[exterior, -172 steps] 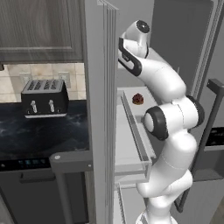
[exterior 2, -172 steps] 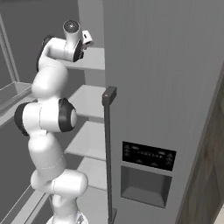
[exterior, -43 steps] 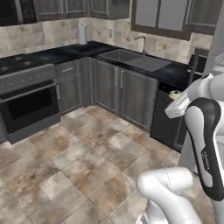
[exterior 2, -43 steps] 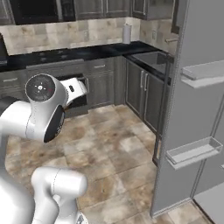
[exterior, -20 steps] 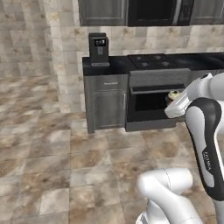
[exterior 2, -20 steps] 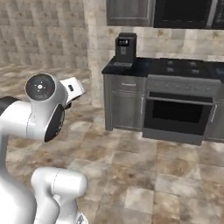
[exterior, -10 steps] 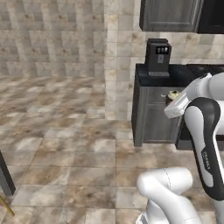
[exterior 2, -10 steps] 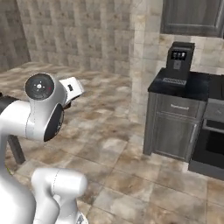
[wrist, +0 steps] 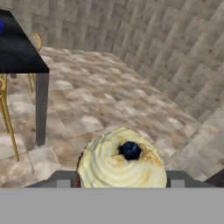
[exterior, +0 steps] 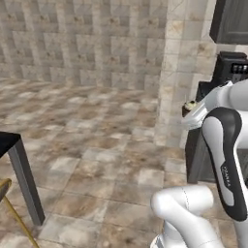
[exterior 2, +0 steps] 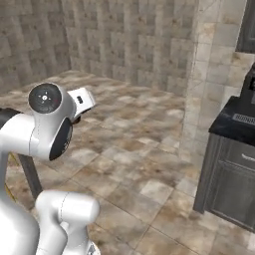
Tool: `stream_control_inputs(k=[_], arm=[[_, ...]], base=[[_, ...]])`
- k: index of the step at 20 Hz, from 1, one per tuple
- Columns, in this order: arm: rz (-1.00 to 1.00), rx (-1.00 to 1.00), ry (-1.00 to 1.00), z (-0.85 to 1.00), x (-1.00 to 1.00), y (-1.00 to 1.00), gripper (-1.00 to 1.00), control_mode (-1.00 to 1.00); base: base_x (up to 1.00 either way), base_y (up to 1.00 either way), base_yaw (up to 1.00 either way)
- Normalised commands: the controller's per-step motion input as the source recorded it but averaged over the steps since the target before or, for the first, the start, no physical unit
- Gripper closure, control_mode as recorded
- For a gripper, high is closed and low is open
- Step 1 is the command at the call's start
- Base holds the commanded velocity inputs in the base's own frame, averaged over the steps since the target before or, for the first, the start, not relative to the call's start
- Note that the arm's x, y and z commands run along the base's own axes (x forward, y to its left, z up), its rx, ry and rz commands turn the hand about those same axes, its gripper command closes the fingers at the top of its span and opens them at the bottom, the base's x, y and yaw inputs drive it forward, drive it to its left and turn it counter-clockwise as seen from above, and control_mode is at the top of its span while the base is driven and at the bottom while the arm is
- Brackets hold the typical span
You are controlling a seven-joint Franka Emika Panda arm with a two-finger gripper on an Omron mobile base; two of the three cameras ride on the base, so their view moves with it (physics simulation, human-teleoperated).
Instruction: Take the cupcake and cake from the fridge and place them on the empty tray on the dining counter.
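1. Step in hand, as I read it: carrying the cupcake (wrist: pixel 122 159) over to the dining counter (wrist: pixel 19 52); the cake is not yet fetched.
2. The cupcake sits right at the gripper (wrist: pixel 120 179), cream swirl up with a dark berry in the middle, and the dark finger tips show on either side of its base. Claw looks pinched on the cupcake, jaws part-way apart around the wrapper.
3. In the left base view the cupcake's pale top (exterior: pixel 191 104) peeks out at the front of the hand, up near the arm's shoulder height.
4. Dining counter: its black corner and one dark leg show upper left in the hand view, well apart from the cupcake, with yellow stool legs (wrist: pixel 6 113) just beside and under it. Left base view catches the same counter corner (exterior: pixel 9 143) at the far left edge, far from the gripper.
5. A sliver of blue at the counter's top edge may be the tray, too small to tell.
6. To do it well: keep the hand level so the cupcake stays upright, hold the grip steady, get the counter corner centred ahead, and find the empty tray before lowering.
7. Arm pose: folded tight, elbow (exterior 2: pixel 47 119) high, forearm tucked close to the body, hand (exterior 2: pixel 82 102) pointing out toward the tiled floor and the counter side.
8. Dark cabinet with a coffee machine (exterior: pixel 232 68) stands behind the arm, on the side away from the counter.
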Motion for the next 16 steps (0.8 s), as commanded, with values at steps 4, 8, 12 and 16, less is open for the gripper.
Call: stream_control_inputs(k=[4,8,12,16], arm=[[0.00,0.00,0.00,0.00,0.00,0.00,1.00,1.00],[0.00,0.00,0.00,0.00,0.00,0.00,1.00,1.00],[0.00,0.00,0.00,0.00,0.00,0.00,1.00,1.00],[0.00,0.00,0.00,0.00,0.00,0.00,1.00,1.00]], base=[[0.54,0.21,0.38],[0.61,0.23,0.39],[0.63,0.24,0.39],[0.75,0.19,0.38]])
